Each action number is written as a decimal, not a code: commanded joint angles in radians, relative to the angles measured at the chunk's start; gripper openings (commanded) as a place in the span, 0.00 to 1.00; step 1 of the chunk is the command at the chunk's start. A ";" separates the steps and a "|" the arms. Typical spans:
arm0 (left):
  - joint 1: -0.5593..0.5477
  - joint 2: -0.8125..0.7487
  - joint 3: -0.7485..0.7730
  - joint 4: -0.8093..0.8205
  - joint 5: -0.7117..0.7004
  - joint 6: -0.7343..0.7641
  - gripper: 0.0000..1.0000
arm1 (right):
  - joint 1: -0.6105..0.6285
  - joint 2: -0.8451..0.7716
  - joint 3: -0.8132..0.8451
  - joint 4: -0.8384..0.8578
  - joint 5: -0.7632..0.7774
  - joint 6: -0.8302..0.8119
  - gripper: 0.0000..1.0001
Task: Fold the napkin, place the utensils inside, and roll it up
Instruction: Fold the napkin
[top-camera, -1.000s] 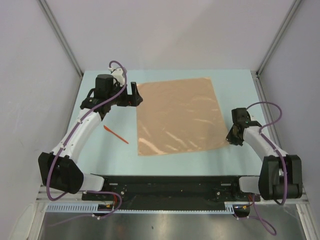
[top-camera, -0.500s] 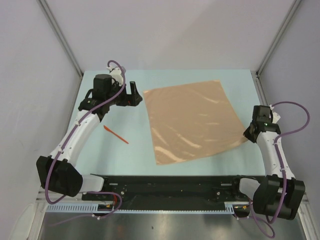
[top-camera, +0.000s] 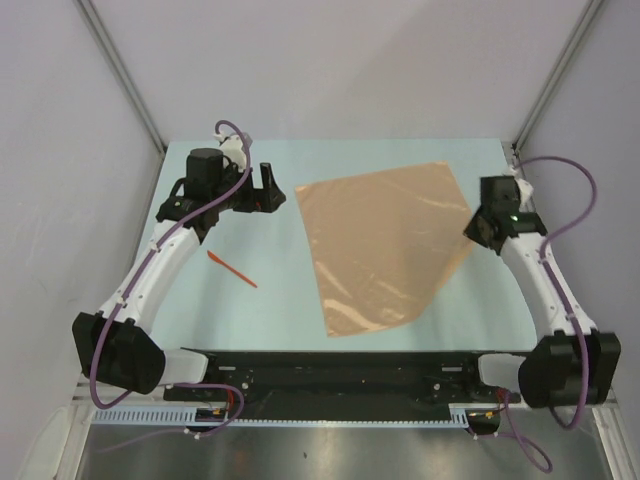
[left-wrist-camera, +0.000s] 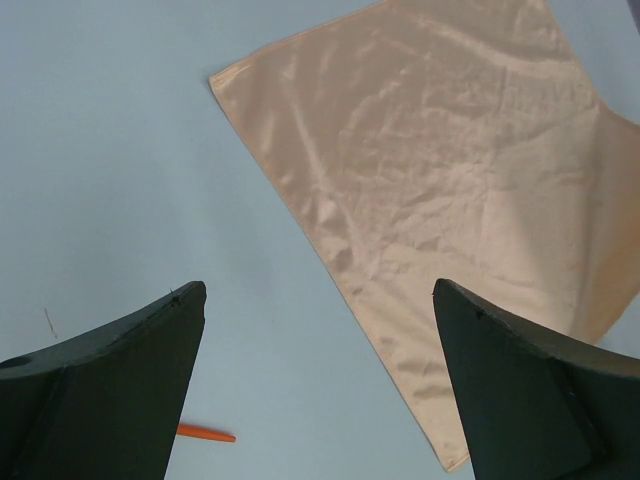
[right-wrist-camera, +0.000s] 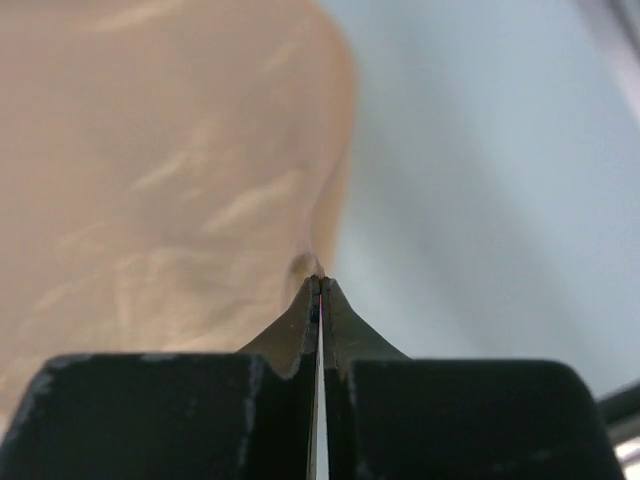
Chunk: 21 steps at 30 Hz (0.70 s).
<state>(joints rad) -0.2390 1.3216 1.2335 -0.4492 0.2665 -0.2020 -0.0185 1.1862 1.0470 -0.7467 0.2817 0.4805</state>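
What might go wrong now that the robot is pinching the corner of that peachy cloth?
1. The right gripper is shut on only a tiny bit of the thin peach-orange cloth napkin, so the cloth might slip free.
2. The napkin lies crooked with that side lifted, so it might bunch up instead of folding neatly.
3. The slim orange-red plastic utensil lies close beside the left arm, which might knock it away.

Pale blue table (top-camera: 250, 325); grey walls (top-camera: 330, 70) enclosing.
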 joint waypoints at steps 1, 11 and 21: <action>0.009 -0.027 0.000 0.032 0.013 -0.005 1.00 | 0.205 0.180 0.142 0.116 0.031 0.072 0.00; 0.024 -0.021 -0.002 0.030 0.008 -0.004 1.00 | 0.456 0.824 0.631 0.222 -0.010 0.086 0.00; 0.041 -0.018 -0.003 0.035 0.025 -0.010 1.00 | 0.545 1.135 0.941 0.297 -0.075 0.116 0.00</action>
<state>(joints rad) -0.2134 1.3216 1.2331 -0.4431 0.2668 -0.2020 0.5095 2.2814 1.8832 -0.5251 0.2230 0.5625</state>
